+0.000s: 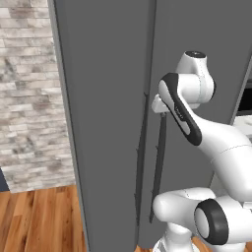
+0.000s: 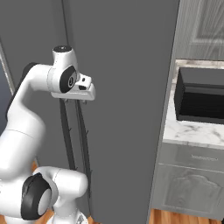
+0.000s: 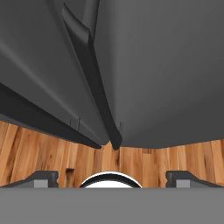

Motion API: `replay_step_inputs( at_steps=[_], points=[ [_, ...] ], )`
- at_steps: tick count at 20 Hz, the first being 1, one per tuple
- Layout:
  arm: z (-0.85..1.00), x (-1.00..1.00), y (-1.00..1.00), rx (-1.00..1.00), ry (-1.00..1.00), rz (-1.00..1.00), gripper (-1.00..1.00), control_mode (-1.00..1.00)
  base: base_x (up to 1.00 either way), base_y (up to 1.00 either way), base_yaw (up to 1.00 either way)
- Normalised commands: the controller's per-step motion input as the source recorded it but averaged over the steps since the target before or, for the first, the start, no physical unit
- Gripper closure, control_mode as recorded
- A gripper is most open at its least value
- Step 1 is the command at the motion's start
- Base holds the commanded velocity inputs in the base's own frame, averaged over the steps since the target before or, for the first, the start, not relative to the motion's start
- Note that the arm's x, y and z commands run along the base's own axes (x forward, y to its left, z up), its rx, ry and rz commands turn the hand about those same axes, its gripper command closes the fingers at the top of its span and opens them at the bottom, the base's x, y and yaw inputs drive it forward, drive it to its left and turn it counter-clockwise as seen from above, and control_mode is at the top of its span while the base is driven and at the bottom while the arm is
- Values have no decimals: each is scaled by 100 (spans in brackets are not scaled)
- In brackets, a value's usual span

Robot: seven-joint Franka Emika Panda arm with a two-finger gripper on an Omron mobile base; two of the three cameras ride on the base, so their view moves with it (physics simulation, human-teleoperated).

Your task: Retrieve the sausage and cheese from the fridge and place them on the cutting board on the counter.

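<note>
From the left base view, my claw (image 1: 161, 109) sits at the top of the fridge's (image 1: 108, 98) two long thin handles (image 1: 158, 162), right at the seam between the two shut doors. My wrist hides the fingers here, so I cannot tell from this side whether they are spread or closed. To the left of my claw the fridge's side edge runs straight down, and beyond it there is a pale brick wall (image 1: 27, 93) and an open stretch of wooden floor (image 1: 42, 219). Both doors are closed, so nothing inside them is visible.

From the right base view, my claw (image 2: 72, 101) again points down just over the tops of the two handles (image 2: 83, 144), close against the door face. The fingers look like short dark stubs under the white hand, too small to judge. Well off to the right of my claw, past the fridge's far edge, the marble surface (image 2: 192, 131) carries a black box-like appliance (image 2: 201, 96); grey cabinet fronts (image 2: 188, 183) stand below it, and an upper cabinet (image 2: 201, 26) hangs above.

In the hand view, my fingertips (image 3: 41, 178) rise at the two lower corners, far apart, so the claw is released and grips nothing. Between and beyond them two dark handles run along the door seam, with grey door panels on either side. Past the doors' lower edge lies the wooden floor (image 3: 144, 162).
</note>
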Motion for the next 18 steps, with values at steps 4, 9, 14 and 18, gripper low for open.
replay_step_inputs(
  at_steps=[4,9,14,18],
  points=[
    [0,0,0,0,0,0,-100,100,-9,0,0],
    [0,0,0,0,0,0,-100,100,-67,0,0],
    [0,0,0,0,0,0,-100,100,-63,0,0],
    [0,0,0,0,0,0,-100,100,-49,0,0]
  ],
)
